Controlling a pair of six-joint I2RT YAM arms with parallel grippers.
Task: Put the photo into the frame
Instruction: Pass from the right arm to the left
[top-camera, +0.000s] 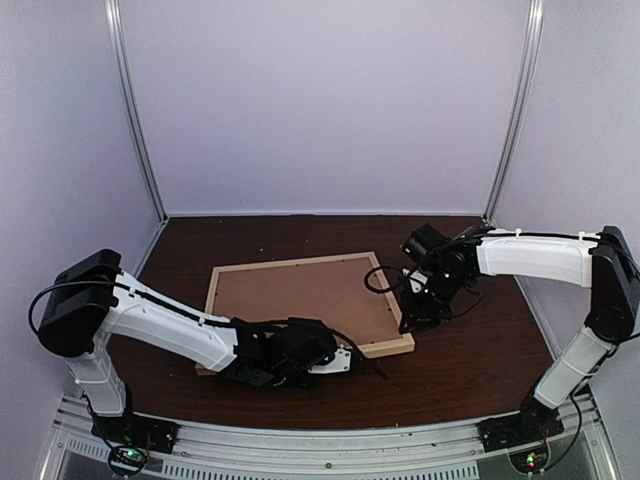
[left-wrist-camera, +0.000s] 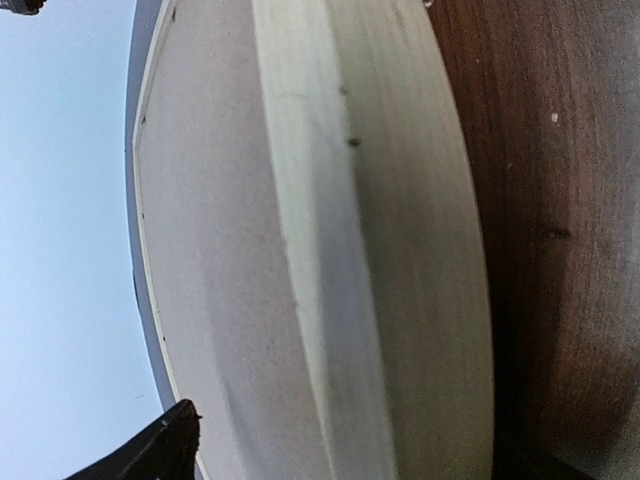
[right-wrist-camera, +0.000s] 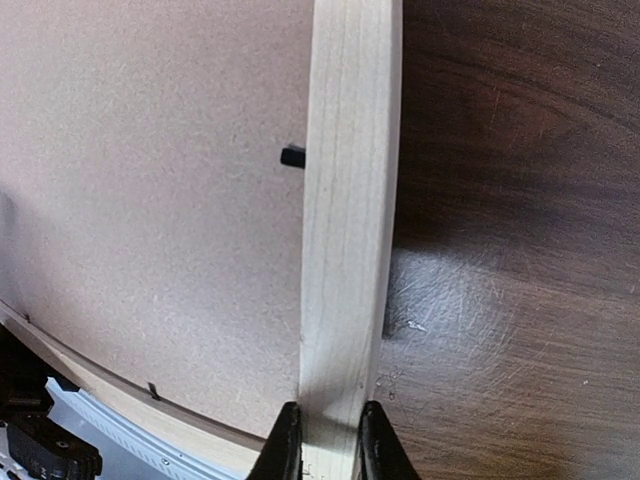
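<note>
Frame (top-camera: 290, 262), thin pale wood strips, lies flat mid-scene on the dark grained table (top-camera: 470, 360), with a matte brown backing board (top-camera: 300, 295) inside. Right gripper (right-wrist-camera: 330, 420) pinches the right strip by its near corner. Left gripper (top-camera: 335, 358) sits at the near-left edge; can't tell its opening.

Pale lilac walls (top-camera: 320, 100), dark wood table (top-camera: 480, 370).

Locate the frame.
In the top view the frame lies mid-table; the right gripper straddles its right strip, the left gripper sits at its near edge.

Brown backing board (top-camera: 300, 295), dark wooden table (top-camera: 470, 365), pale lilac walls (top-camera: 320, 100)
</note>
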